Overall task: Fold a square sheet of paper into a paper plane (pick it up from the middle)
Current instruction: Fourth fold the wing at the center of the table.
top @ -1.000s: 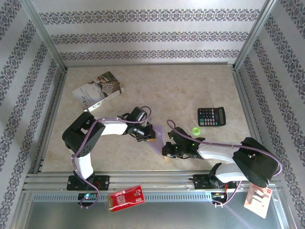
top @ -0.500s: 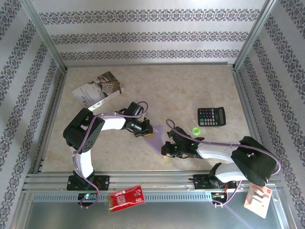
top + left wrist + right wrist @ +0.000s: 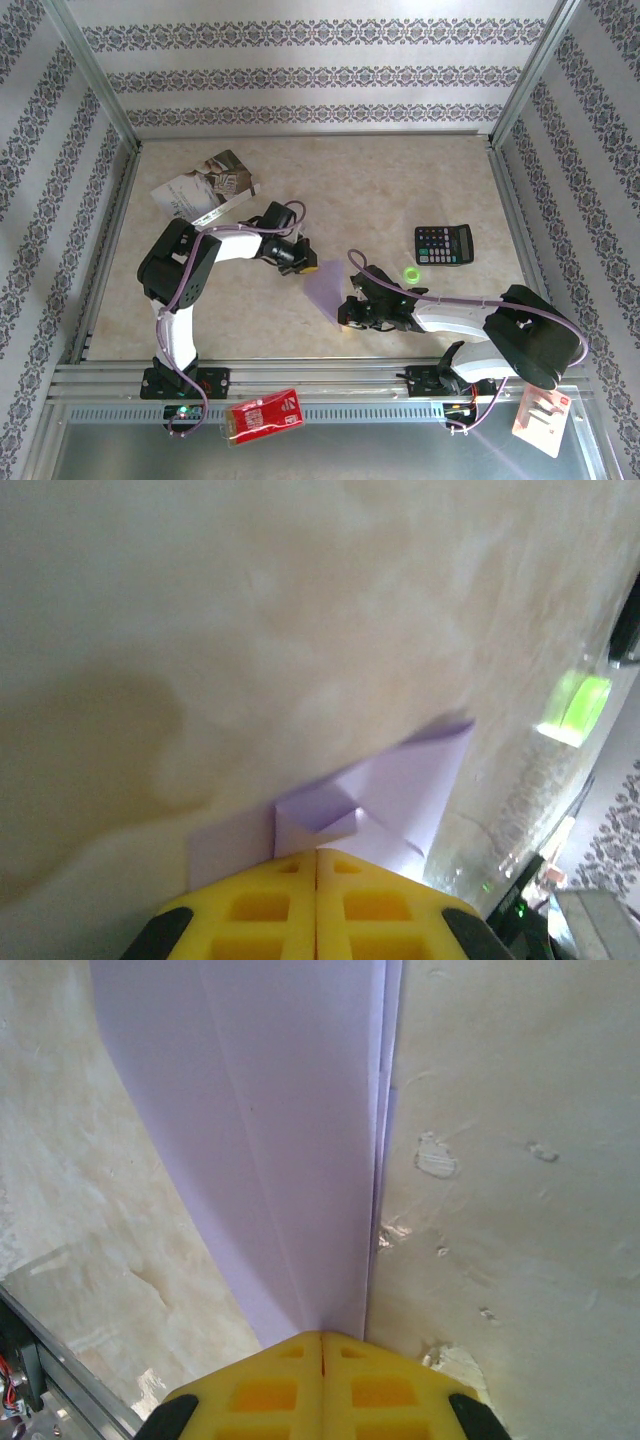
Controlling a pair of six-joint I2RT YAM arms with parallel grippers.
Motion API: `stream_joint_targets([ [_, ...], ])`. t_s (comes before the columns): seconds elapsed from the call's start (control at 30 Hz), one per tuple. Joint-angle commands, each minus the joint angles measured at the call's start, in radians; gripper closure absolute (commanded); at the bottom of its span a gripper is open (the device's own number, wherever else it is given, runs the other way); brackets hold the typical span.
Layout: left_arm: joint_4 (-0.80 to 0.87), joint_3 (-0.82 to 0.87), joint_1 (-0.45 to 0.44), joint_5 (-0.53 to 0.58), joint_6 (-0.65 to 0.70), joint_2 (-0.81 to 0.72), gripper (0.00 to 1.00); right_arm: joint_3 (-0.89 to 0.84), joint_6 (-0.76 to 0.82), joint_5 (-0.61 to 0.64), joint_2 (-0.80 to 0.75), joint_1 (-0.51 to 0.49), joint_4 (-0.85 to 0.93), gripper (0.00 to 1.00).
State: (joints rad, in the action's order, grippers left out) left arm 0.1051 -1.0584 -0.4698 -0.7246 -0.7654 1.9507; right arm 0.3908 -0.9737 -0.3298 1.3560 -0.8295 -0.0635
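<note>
One lilac sheet (image 3: 326, 293), one booklet (image 3: 205, 190), one calculator (image 3: 444, 244) (one packet (image 3: 265, 413)).

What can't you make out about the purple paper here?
- Top view: lilac paper too small to read creases.
- Left wrist view: blurred; left hand hides the pinched corner.
- Right wrist view: far end cut by top edge; right hand hides the near end.

Left hand (image 3: 306, 267) farther back, square sheet of paper (image 3: 326, 292) more uncovered.
</note>
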Motion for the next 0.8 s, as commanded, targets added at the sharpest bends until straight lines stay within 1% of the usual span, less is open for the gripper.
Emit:
stream_joint_targets([
  [0.0, 0.019, -0.033, 0.04, 0.097, 0.039, 0.038, 0.94, -0.075, 0.007, 0.068, 0.066, -0.016, 0.265, 1.0],
  [0.2, 0.02, -0.06, 0.073, 0.087, 0.052, 0.069, 0.94, -0.077, 0.007, 0.064, 0.063, -0.016, 0.271, 1.0],
  [0.57, 0.04, -0.14, 0.156, 0.082, 0.067, 0.099, 0.89, -0.082, 0.007, 0.063, 0.052, -0.016, 0.278, 1.0],
  [0.67, 0.058, -0.169, 0.169, 0.063, 0.068, 0.071, 0.87, -0.066, 0.031, 0.062, 0.034, -0.016, 0.279, 1.0],
  [0.77, 0.043, -0.147, 0.169, 0.056, 0.059, -0.014, 0.82, -0.007, 0.099, 0.051, -0.02, -0.017, 0.29, 1.0],
])
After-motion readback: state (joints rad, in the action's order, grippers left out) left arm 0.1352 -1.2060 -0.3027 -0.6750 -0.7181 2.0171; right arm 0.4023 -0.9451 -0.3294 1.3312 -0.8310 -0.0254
